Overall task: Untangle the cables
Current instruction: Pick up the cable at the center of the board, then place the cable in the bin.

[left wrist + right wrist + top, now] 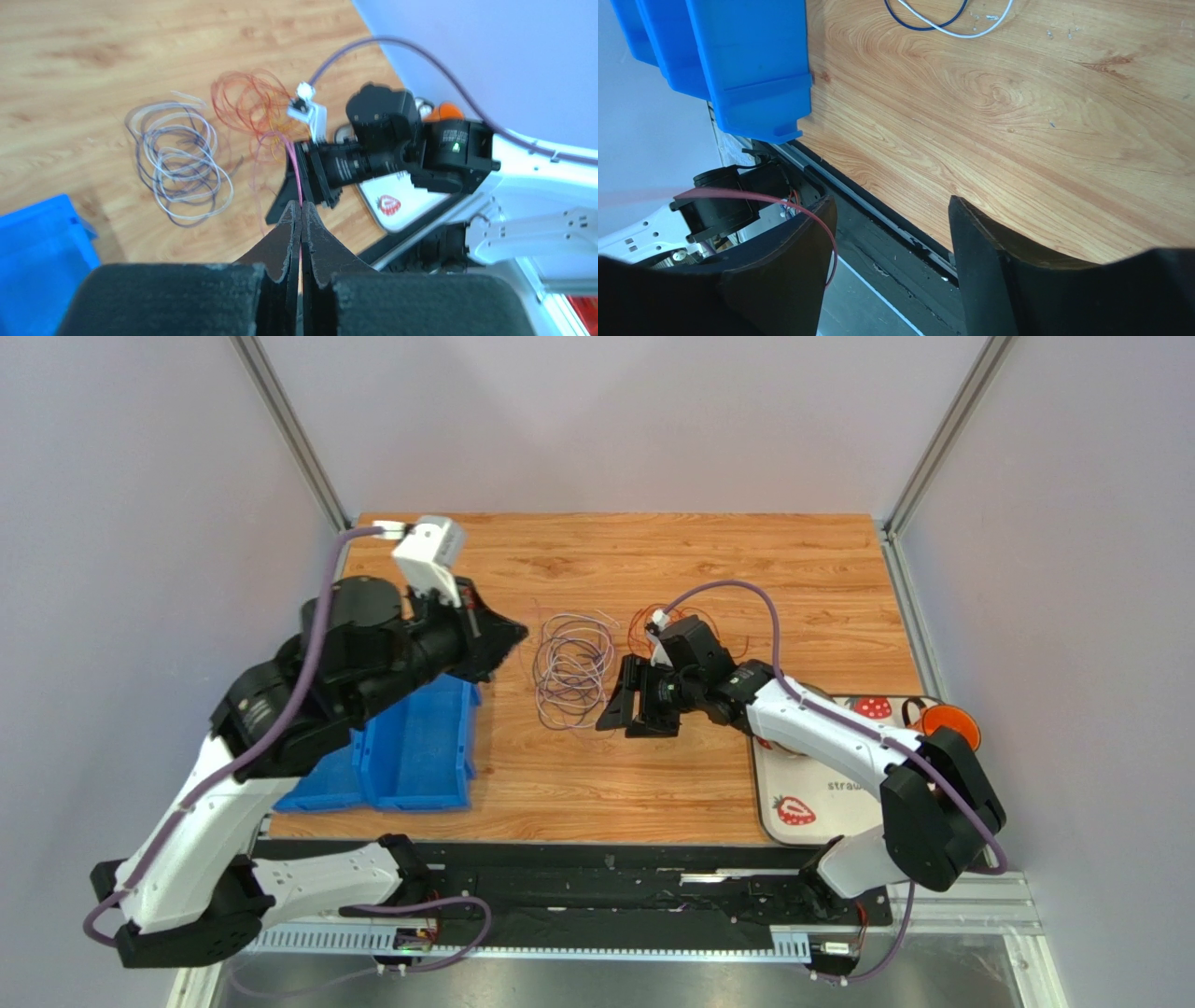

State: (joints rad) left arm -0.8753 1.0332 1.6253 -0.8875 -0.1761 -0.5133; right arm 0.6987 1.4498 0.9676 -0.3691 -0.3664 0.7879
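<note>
The blue bins [414, 749] sit at the near left edge of the table [786, 574], partly under the left arm. Just right of the bins lies a coil of purple and white cables [572, 669]. Further from the bins is a looser red-orange tangle [648, 623], partly hidden behind the right arm's wrist. Well apart from the bins, at the right edge, lies a strawberry-printed board [786, 773] with the right arm stretched over it.

The left gripper [301, 208] hangs by the bins' far right corner. Its fingers are pressed together on a thin pink-red strand [295, 164] that leads away to the right gripper. The right gripper [892, 210] points toward the bins from beyond the coil, low over the wood, with its fingers apart. A red wire [766, 196] crosses the edge of one finger [808, 245].
</note>
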